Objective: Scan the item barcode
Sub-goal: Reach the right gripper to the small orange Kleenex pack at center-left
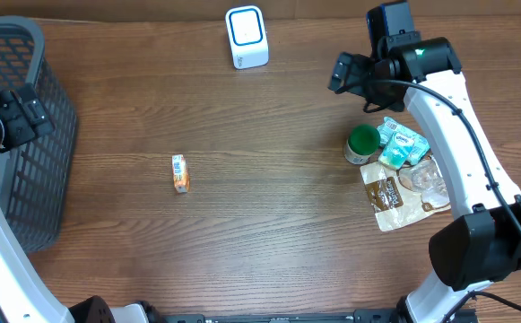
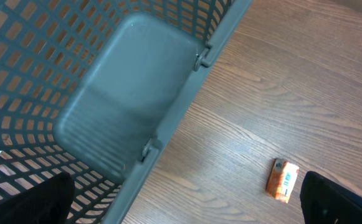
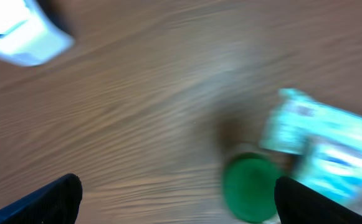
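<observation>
Grey basket [image 2: 137, 81] upper left; small orange carton [image 2: 283, 180] on table [image 2: 293, 74].

Mock shop checkout: barcode scanner [image 1: 247, 36], mesh basket [image 1: 49, 152], packaged goods [image 1: 402, 148], wooden table [image 1: 269, 197].

Basket [image 1: 36, 135]: cut off by the left edge overhead, and by the top and left edges in the left wrist view.
Carton [image 1: 180, 172]: print too small to read.
Packets [image 1: 399, 170]: pile partly hidden under the right arm [image 1: 453, 133]; labels unreadable.
Scanner [image 3: 19, 31]: in the right wrist view a pale smear, cut off at the top-left corner.
Green lid [image 3: 250, 186]: blurred; the container beneath cannot be told.
Right gripper [image 3: 181, 199]: only dark fingertips [image 3: 50, 199] show, at the bottom corners.
</observation>
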Motion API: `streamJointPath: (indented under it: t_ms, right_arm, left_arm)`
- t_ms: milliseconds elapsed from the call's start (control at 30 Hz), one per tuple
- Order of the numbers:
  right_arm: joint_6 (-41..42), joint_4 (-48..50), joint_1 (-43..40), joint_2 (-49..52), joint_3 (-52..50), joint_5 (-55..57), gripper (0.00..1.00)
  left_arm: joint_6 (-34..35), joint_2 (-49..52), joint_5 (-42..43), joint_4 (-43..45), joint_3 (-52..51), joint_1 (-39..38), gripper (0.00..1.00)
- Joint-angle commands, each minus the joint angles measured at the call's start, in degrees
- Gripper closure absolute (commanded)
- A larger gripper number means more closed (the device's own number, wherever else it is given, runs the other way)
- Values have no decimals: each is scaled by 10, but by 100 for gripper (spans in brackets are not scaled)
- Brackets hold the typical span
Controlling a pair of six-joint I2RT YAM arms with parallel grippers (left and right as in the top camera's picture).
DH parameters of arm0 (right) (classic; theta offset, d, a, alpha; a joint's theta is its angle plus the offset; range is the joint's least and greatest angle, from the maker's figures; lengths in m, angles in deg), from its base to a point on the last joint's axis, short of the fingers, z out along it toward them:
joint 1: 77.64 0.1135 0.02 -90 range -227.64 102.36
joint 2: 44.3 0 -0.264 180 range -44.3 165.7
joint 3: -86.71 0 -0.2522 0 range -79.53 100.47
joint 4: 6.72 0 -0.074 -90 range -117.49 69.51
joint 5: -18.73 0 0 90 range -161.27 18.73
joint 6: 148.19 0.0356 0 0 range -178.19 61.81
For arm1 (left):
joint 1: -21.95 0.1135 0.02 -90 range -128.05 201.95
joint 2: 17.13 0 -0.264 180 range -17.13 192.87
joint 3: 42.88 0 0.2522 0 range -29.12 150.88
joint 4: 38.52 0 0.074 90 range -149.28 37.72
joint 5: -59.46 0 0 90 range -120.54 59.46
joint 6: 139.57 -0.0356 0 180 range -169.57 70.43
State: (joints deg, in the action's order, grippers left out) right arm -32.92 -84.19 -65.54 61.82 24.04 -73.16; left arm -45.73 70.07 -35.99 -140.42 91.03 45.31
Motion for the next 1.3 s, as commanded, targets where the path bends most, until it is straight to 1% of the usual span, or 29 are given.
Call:
streamJointPath:
  t_ms: [0,67,200,333,400,567,733,867,1133,1267]
  right_arm:
    - [-2,41,13,-5,-14,-156,0]
    - [0,71,32,-2,-28,-179,0]
    - [19,121,96,4,-52,-179,1]
    - [45,171,168,19,-60,-174,6]
    - [73,198,215,39,-60,-157,9]
    - [124,231,281,91,-60,-142,14]
    - [135,269,321,144,-60,-142,17]
    - [133,300,344,173,-60,-142,21]
    - [133,309,375,211,-60,-140,28]
    - [133,316,382,233,-60,-125,29]
  left_arm:
    - [-11,1,-5,1,7,2,0]
    - [-11,1,-5,1,7,2,0]
    - [-11,1,-5,1,7,2,0]
    - [-11,1,-5,1,7,2,0]
    - [-11,2,-5,1,7,2,0]
    - [-11,1,-5,1,7,2,1]
    - [-11,1,-5,1,7,2,0]
    - [-11,1,-5,1,7,2,0]
    - [-11,1,-5,1,7,2,1]
    - [-11,1,-5,1,7,2,1]
